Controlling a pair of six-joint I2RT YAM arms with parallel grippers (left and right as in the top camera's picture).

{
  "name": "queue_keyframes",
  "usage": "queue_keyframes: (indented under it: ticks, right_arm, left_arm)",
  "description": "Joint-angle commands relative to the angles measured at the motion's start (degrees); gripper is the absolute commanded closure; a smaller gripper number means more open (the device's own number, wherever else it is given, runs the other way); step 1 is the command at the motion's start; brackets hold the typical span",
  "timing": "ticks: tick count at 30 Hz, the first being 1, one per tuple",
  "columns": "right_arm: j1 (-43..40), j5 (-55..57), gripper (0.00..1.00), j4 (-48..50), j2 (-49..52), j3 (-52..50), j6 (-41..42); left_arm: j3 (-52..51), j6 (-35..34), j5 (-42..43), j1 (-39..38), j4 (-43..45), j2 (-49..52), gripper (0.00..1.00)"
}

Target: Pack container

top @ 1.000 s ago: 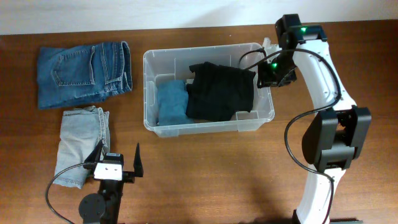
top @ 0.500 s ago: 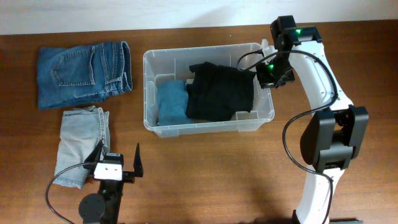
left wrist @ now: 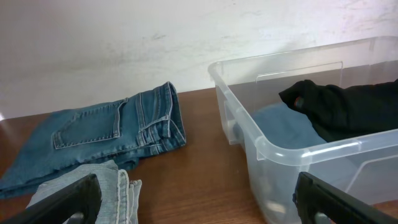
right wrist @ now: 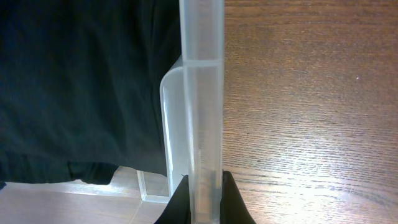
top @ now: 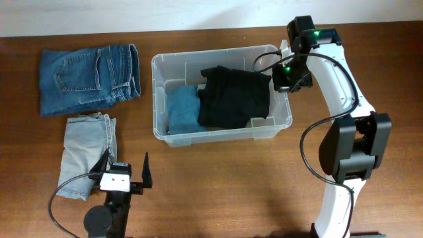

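The brown wooden counter (top: 218, 178) carries everything, and the container (top: 155, 92), a clear rectangular bin with rounded corners and a rolled rim, stands upright about midway along its far edge, a little toward the right. A folded pair of dark blue jeans (top: 89, 78) lies flat at the far-left corner, a small gap away from the container's left wall. Inside the container a black garment (top: 234, 98) fills the right and middle part, with one fold draped up toward the far right corner of the rim. A folded pair of pale, washed-out jeans (top: 86, 152) lies by the left edge of the counter, closer to the near edge and just below the dark pair. A folded blue garment (top: 182, 109) lies on the container's floor at its left end, partly tucked under the black one. The right end effector (right wrist: 204, 202) is at the container's right wall near its far corner, its two fingers closed tight on either side of the clear wall. The left end effector (top: 125, 166) hangs near the counter's near edge, just beside the pale jeans, fingers spread wide with nothing between them.
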Motion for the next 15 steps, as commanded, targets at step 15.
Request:
queue_keyframes:
  ticks: [15]
  right_arm:
    - [0.15,1.42,0.96,1.33,0.35,-0.52,7.43]
  left_arm:
    - [-0.15,0.72,-0.39,0.44,-0.31,-0.33,0.01]
